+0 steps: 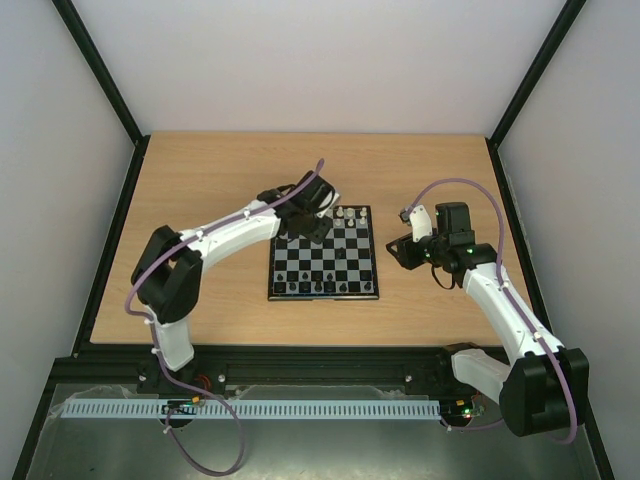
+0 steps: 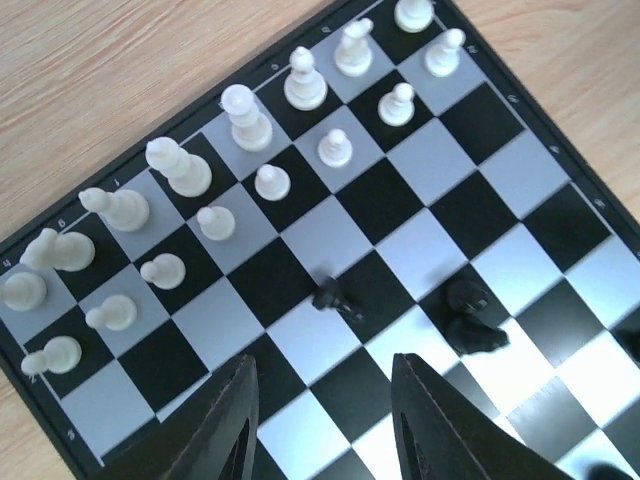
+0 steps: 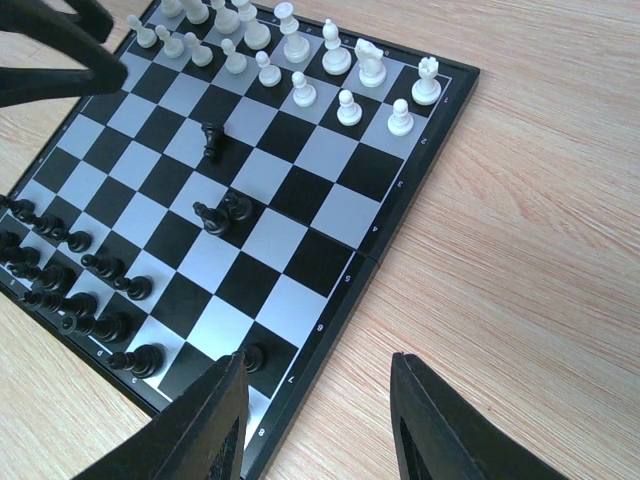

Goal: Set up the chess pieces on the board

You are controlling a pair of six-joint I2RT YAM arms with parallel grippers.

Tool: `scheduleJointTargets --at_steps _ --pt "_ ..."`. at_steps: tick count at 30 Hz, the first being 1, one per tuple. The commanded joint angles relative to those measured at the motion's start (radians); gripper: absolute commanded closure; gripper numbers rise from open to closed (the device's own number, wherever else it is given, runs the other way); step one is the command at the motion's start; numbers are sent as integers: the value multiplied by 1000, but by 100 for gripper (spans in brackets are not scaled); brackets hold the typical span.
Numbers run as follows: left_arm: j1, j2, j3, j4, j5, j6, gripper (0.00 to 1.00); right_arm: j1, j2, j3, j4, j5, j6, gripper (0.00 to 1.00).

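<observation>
Two grippers work at the board [image 1: 320,265], which lies on the wooden tabletop [image 3: 520,250]. The left gripper [image 2: 322,430] hovers above the board's middle squares with its jaws partly apart and nothing between them. A lone black piece [image 2: 335,297] sits just ahead of its fingertips, and two black pieces [image 2: 472,322] lie close together ahead and to its right; the lone one lies on its side. Farther ahead, the white pieces [image 2: 247,120] stand in two rows along the board's far edge. The right gripper [image 3: 318,430] is likewise partly open and empty, poised by the board's right edge. The remaining black pieces [image 3: 140,358] crowd the edge rows ahead and to its left.
</observation>
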Motion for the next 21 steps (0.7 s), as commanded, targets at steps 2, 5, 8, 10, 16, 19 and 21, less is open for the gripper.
scheduleJointTargets --at_steps 2,5,8,10,16,19,21 --pt "36 98 70 -18 71 52 60 -3 4 -5 -15 8 -9 60" --pt "36 145 98 -25 125 122 59 -3 0 -6 -13 11 -9 60" --pt "39 183 118 -18 145 137 57 -3 -1 -7 -15 12 -10 60" --pt "43 201 126 -4 144 129 56 -3 -1 -7 -14 12 -10 60" --pt "64 253 154 18 148 118 56 -3 -1 -7 -16 11 -12 60" --pt "69 273 166 22 157 124 56 -3 -2 -7 -15 11 -12 60" --pt "70 284 172 18 161 128 57 -3 -2 -7 -16 12 -13 60"
